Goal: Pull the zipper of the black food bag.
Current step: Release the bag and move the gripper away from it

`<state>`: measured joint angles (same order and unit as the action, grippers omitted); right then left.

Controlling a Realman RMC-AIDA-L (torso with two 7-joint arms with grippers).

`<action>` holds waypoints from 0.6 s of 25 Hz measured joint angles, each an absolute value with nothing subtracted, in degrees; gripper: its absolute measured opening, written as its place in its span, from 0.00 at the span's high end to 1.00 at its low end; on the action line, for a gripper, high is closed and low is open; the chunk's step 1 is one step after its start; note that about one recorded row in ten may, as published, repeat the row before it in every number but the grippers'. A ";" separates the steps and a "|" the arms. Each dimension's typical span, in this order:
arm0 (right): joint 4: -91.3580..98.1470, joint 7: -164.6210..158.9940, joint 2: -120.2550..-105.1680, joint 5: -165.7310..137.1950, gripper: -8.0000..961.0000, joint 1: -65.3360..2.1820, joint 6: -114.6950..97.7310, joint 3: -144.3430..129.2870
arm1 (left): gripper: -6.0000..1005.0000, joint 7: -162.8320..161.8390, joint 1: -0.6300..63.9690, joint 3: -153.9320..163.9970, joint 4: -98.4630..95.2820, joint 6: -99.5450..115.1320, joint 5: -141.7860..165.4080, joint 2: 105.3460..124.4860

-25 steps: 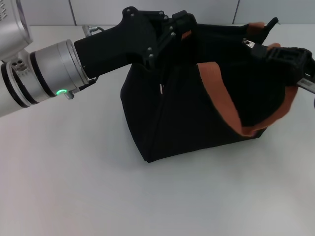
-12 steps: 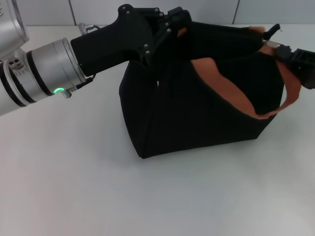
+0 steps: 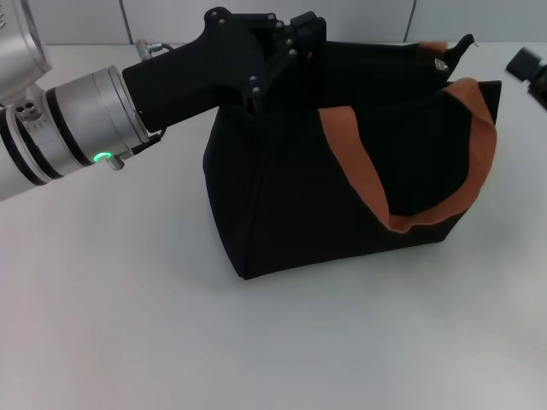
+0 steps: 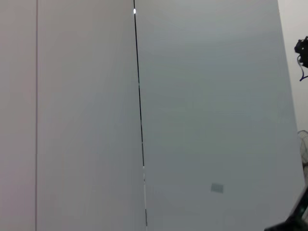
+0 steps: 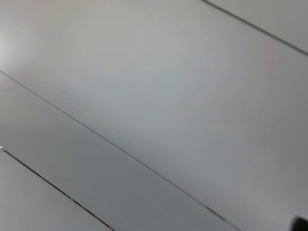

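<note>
The black food bag [image 3: 291, 196] stands on the white table in the head view. One brown-orange strap handle [image 3: 363, 179] hangs down its front. The silver zipper [image 3: 440, 63] pull tab lies at the right end of the bag's top edge. My left gripper [image 3: 301, 38] is shut on the bag's top left corner. My right gripper [image 3: 532, 68] shows only in part at the far right edge, clear of the bag and the zipper. Both wrist views show mostly pale panels.
The white table [image 3: 128, 325] stretches in front of and to the left of the bag. A tiled wall [image 3: 367, 17] stands behind the table. My silver left arm [image 3: 60, 137] reaches across the upper left.
My right gripper has let go near the zipper tab and drawn back to the right edge. The strap handle has dropped onto the bag's front. The left gripper has kept its hold.
</note>
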<state>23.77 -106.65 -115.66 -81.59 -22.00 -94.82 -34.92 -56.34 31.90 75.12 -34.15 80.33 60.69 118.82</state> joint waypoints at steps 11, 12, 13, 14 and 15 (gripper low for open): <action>22.51 -89.63 -118.92 -81.68 0.80 -20.39 -105.89 -25.26 | 0.87 -58.43 31.99 72.10 -34.25 71.64 60.75 118.59; 21.94 -87.97 -118.95 -81.79 0.78 -20.39 -106.35 -25.42 | 0.87 -59.79 31.99 70.96 -34.37 71.22 60.72 118.58; 20.98 -85.28 -118.96 -81.90 0.76 -20.39 -107.14 -25.94 | 0.87 -62.40 31.69 68.91 -35.10 71.24 60.76 118.47; 20.98 -85.28 -118.96 -81.90 0.71 -20.39 -107.14 -25.94 | 0.87 -62.40 31.69 68.91 -35.10 71.24 60.76 118.47; 20.65 -84.24 -118.97 -81.93 0.67 -20.39 -107.43 -26.23 | 0.87 -63.54 31.32 67.99 -35.71 71.49 60.78 118.43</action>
